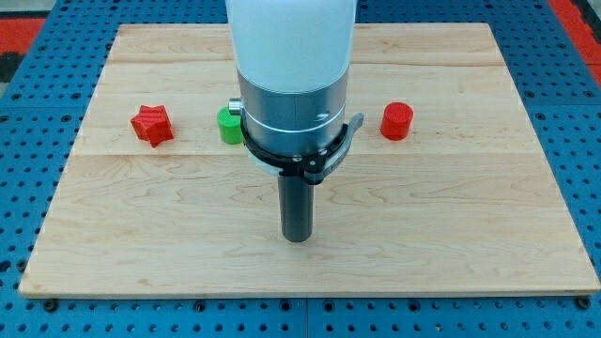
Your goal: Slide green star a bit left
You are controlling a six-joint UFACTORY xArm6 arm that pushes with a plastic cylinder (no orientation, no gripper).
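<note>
Red star (151, 125) left, red cylinder (396, 121) right | green block (228, 124) part-hidden behind my arm | my tip (297, 237) below it, apart; no gripper fitted.

A red star (151, 125) and a red cylinder (396, 121) rest well apart on the wooden board (451, 216).

One camera looks steeply down across the whole wooden board (451, 244) from nearby.

A pale wooden bench (451, 244) lies on a blue perforated base (573, 103), with red patches at the view's top corners
</note>
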